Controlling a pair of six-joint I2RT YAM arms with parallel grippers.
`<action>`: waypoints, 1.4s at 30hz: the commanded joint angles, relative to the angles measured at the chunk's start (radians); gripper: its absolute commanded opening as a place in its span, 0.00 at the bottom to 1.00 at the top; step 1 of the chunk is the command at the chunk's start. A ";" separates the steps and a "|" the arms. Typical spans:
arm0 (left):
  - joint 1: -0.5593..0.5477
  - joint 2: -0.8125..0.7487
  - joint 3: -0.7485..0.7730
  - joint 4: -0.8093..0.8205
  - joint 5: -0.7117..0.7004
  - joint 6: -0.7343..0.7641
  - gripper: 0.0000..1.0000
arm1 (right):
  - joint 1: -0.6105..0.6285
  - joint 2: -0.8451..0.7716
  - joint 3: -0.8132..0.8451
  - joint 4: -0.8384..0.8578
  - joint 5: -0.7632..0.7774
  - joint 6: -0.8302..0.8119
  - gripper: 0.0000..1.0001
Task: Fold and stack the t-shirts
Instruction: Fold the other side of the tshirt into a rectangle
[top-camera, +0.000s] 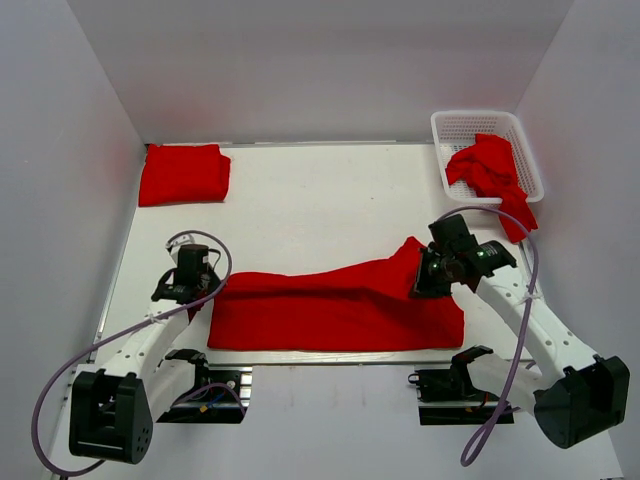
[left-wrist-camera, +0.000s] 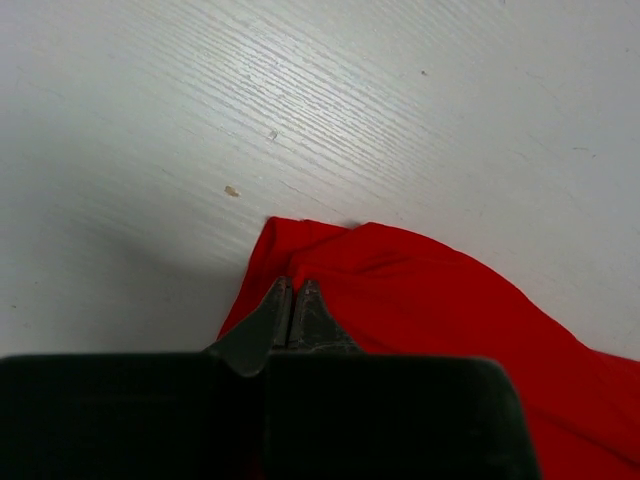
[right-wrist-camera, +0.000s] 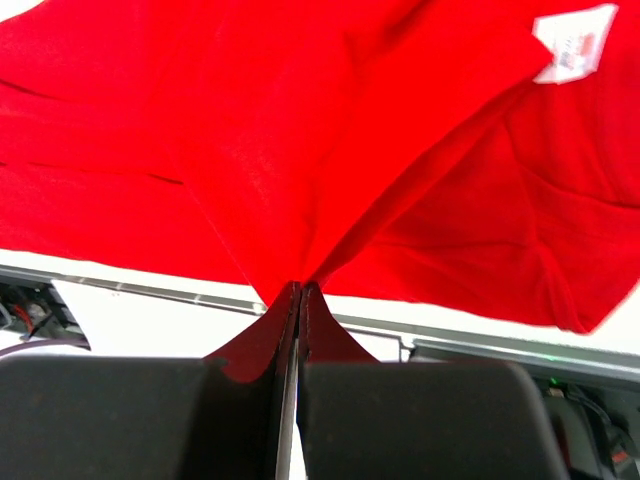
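Along the table's (top-camera: 300, 205) near edge, one red t-shirt (top-camera: 330, 315) lies stretched between both claws.
Folded t-shirt (top-camera: 184, 174) sits at the far-left corner; right gripper (top-camera: 422, 284) pinches the spread shirt's lifted right end, left gripper (top-camera: 203, 296) is clamped on its left corner.

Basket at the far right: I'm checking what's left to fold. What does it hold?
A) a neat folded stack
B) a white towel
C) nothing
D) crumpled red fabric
D: crumpled red fabric lies in the white basket and spills over its near rim.
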 joint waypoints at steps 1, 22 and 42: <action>-0.002 -0.029 0.057 -0.033 -0.038 -0.016 0.00 | 0.004 -0.023 0.058 -0.067 0.043 -0.015 0.00; -0.002 -0.092 0.025 -0.116 -0.048 -0.117 0.00 | 0.007 -0.026 -0.009 -0.053 -0.055 -0.030 0.00; -0.002 -0.001 0.181 -0.355 -0.140 -0.248 1.00 | 0.024 -0.026 -0.210 -0.021 -0.144 -0.097 0.35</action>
